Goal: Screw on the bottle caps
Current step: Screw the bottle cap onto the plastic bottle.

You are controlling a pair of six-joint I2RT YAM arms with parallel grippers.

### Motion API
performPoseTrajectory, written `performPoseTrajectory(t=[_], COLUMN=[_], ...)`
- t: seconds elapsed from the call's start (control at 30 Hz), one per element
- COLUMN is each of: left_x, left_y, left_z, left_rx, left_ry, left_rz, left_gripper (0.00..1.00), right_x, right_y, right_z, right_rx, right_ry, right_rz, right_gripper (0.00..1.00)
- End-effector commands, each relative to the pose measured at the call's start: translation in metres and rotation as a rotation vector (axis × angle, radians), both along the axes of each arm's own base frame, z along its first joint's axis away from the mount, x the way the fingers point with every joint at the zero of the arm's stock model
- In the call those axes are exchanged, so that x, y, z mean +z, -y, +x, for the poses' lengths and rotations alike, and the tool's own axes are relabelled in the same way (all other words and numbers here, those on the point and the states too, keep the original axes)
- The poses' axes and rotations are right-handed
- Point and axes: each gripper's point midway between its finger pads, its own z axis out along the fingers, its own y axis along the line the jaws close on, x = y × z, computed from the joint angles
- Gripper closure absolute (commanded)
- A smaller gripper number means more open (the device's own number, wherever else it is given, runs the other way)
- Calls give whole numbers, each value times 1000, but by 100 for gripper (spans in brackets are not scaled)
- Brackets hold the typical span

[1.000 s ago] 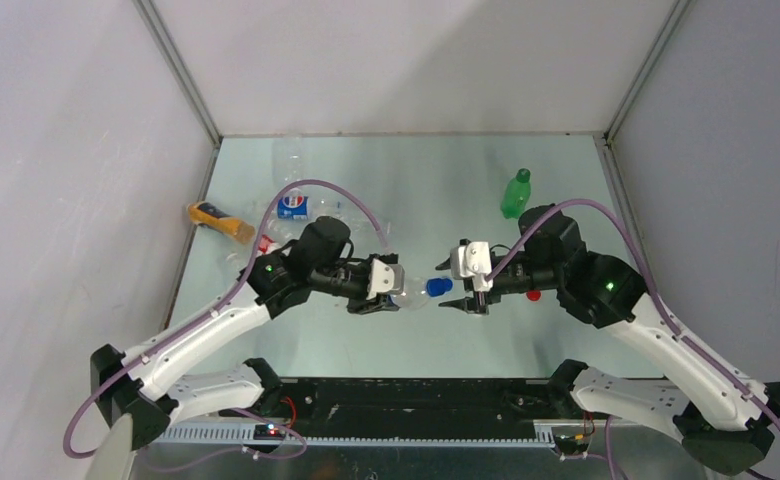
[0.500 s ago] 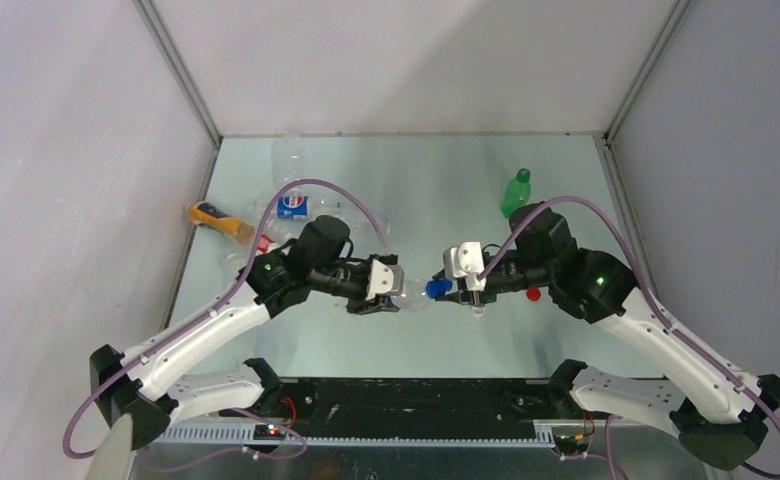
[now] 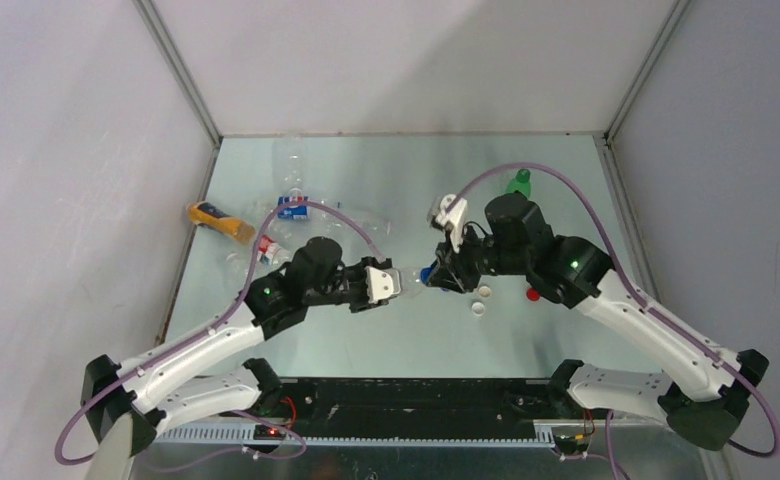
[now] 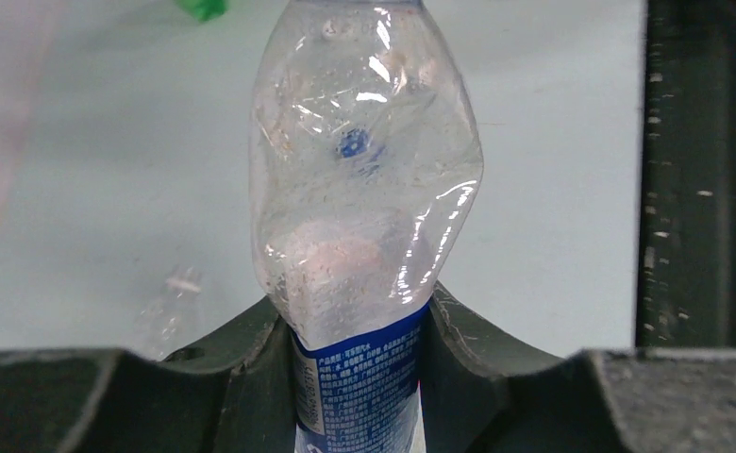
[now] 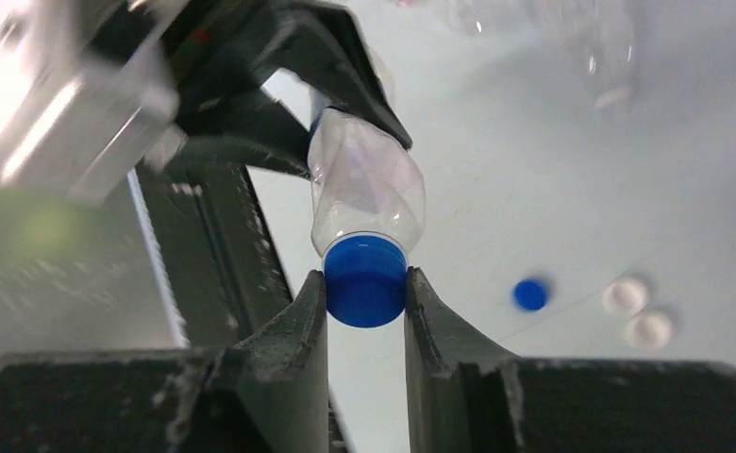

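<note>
My left gripper [image 3: 378,283] is shut on a clear bottle with a blue label [image 3: 409,283] and holds it lying sideways above the table. It grips the labelled body in the left wrist view [image 4: 359,377], where the bottle [image 4: 364,189] points away. A blue cap [image 5: 365,281] sits on the bottle's mouth. My right gripper [image 5: 365,294] is shut on that cap, with both fingers against its sides. In the top view the right gripper [image 3: 440,275] meets the cap [image 3: 427,273] at the table's middle.
Two white caps [image 3: 486,293] [image 3: 477,308] and a red cap [image 3: 533,294] lie by the right arm. A loose blue cap [image 5: 530,294] lies on the table. A green bottle [image 3: 518,183] stands at the back right. An orange bottle [image 3: 216,220] and clear bottles [image 3: 291,205] lie at the back left.
My right gripper has moved left onto the blue cap and closed on it, and its wrist has turned. My left gripper has shifted slightly with the bottle.
</note>
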Motion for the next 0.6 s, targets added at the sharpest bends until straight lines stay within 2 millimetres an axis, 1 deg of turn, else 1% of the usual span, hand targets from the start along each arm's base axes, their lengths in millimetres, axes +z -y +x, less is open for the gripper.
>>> performPoseTrajectory(t=[0.0, 0.07, 0.13, 0.23, 0.3, 0.37, 0.4, 0.43, 0.47, 0.5, 0.53, 0.57], left_x=[67, 69, 72, 72, 69, 64, 62, 58, 52, 52, 42, 45], left_y=[10, 6, 2, -4, -13, -17, -18, -20, -23, -22, -26, -20], left_z=[41, 48, 53, 58, 64, 66, 66, 67, 67, 65, 65, 60], left_rx=[223, 286, 349, 421, 495, 518, 523, 534, 536, 518, 514, 465], left_ry=[261, 308, 346, 387, 401, 402, 399, 390, 381, 370, 338, 305], left_rz=[-219, -232, -253, -269, -252, -223, -215, -197, -172, -167, -132, -146], left_gripper=[94, 93, 93, 93, 92, 92, 92, 92, 93, 93, 94, 94], right_x=[6, 2, -3, -4, 1, 12, 17, 22, 28, 37, 39, 44], right_y=[-10, -15, -15, -8, -4, -1, -1, 1, 2, 2, 5, 6], right_z=[33, 36, 41, 54, 59, 60, 63, 62, 64, 61, 61, 55], right_rx=[-475, -585, -656, -753, -792, -785, -756, -732, -687, -635, -576, -514], right_ry=[-356, -491, -546, -555, -543, -515, -464, -422, -347, -300, -207, -162], right_rz=[148, 204, 222, 252, 281, 316, 326, 334, 332, 347, 312, 311], right_gripper=[100, 100, 100, 100, 100, 98, 88, 81, 65, 58, 46, 42])
